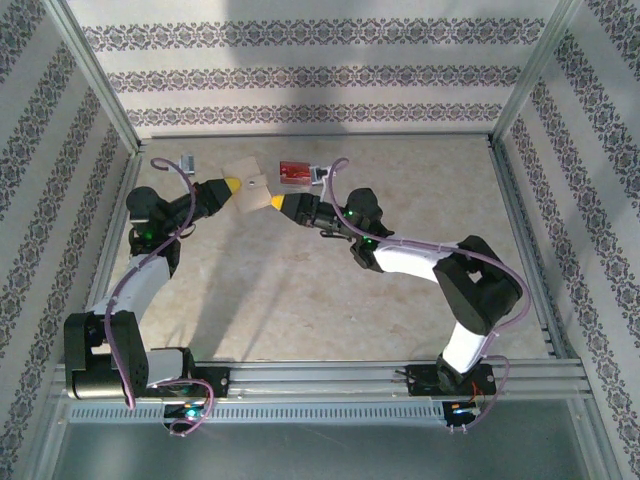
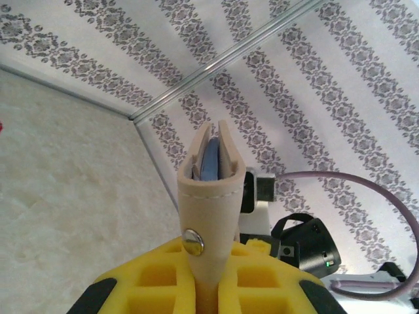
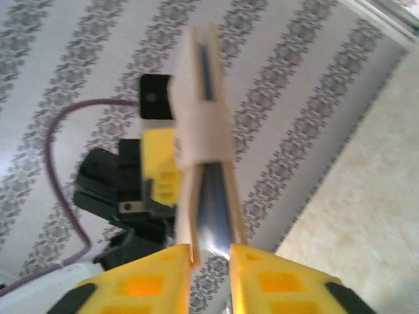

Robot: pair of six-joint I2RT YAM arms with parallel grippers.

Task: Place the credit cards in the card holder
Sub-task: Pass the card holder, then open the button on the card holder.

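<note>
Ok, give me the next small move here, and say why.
Probably ease the right tool back off the card holder and turn it toward the red credit cards. The left tool is clamped on the holder's opposite edge and seems able to hold it up alone, while the cards sit just beyond, not yet picked up.

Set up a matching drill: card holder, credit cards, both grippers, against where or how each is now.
1 card holder
2 credit cards
3 left gripper
4 right gripper

a red, lying beyond the right gripper
b shut on the holder's snap-button end
c tan, between both grippers
d fingers flank the holder's opposite end

Pairs: 1-c, 2-a, 3-b, 4-d
</note>
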